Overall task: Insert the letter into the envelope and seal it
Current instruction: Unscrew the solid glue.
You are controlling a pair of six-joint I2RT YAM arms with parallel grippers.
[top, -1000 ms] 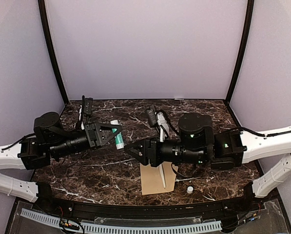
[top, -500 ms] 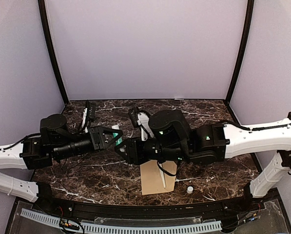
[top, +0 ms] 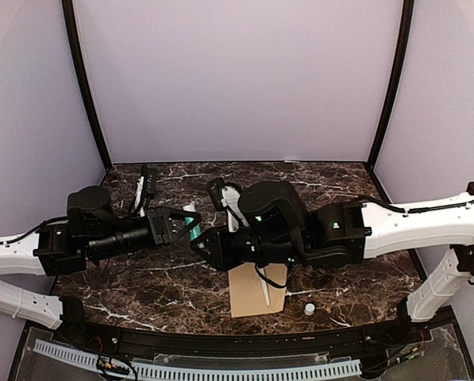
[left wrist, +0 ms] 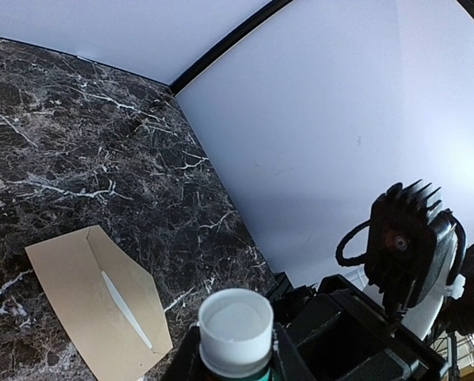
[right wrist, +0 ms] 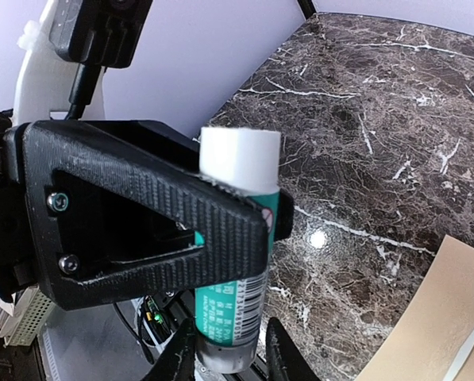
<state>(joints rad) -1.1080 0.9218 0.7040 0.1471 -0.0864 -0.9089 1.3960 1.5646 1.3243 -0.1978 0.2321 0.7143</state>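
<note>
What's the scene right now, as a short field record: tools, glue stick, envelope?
left tool: shut on glue stick, held above the table
right tool: flanks the stick's lower end; contact unclear
envelope: flat on the table near the front edge, white strip showing
small white round object: on the table, right of the envelope, apart

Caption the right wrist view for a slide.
Left gripper holds a green-labelled glue stick; right gripper flanks its lower end, envelope at the corner.
</note>
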